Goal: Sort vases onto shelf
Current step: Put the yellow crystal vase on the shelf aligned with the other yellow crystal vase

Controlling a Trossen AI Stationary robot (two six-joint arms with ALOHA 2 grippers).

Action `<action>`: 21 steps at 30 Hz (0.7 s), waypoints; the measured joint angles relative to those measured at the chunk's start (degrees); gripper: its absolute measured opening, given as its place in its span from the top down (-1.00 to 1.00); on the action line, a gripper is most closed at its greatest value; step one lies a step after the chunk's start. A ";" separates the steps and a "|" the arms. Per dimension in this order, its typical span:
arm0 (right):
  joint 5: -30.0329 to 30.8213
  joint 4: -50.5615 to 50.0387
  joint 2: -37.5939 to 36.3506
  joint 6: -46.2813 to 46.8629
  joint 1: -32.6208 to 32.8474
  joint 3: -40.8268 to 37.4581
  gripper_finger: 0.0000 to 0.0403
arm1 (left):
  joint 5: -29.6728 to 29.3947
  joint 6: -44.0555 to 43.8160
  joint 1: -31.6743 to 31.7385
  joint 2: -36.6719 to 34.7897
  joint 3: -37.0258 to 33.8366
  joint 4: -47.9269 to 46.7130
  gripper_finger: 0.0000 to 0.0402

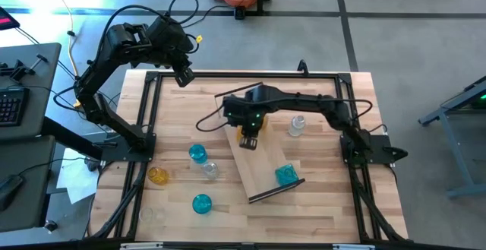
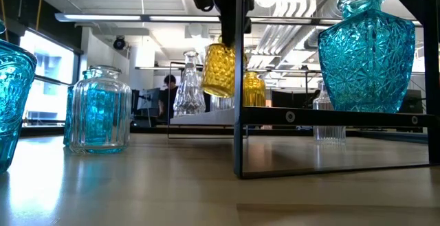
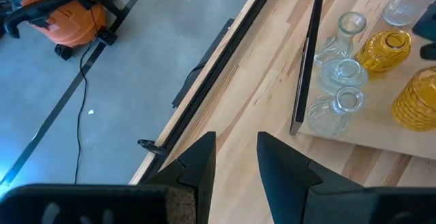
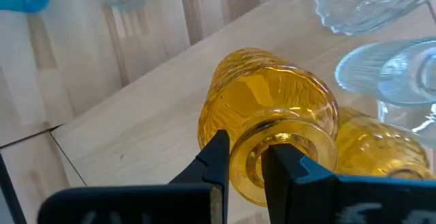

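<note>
Gripping upright amber vase (image 4: 272, 125) rim, right claw (image 4: 245, 166) above shelf (image 1: 262, 175).

In the high view the right arm (image 1: 304, 102) covers the far end of the shelf (image 1: 262, 170), hiding the vases there. In the low view the picture's edge cuts off a blue vase (image 2: 14, 102), and the person (image 2: 167, 95) behind is too small to make out.
</note>
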 joint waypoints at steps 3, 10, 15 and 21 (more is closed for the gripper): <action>-0.21 -0.02 0.88 -0.26 0.00 0.01 0.85 | 0.00 0.00 0.00 0.00 0.00 0.00 0.49; -0.49 -0.15 2.39 -2.07 -0.02 -0.01 0.85 | 0.00 -0.02 0.00 0.02 0.00 0.00 0.49; 0.04 -0.28 2.39 -2.85 -0.69 -0.12 0.85 | 0.02 -0.04 0.00 0.02 -0.02 0.02 0.49; 0.50 -0.63 2.39 -4.10 -2.12 -0.12 0.85 | 0.04 -0.17 0.00 0.02 -0.02 0.00 0.49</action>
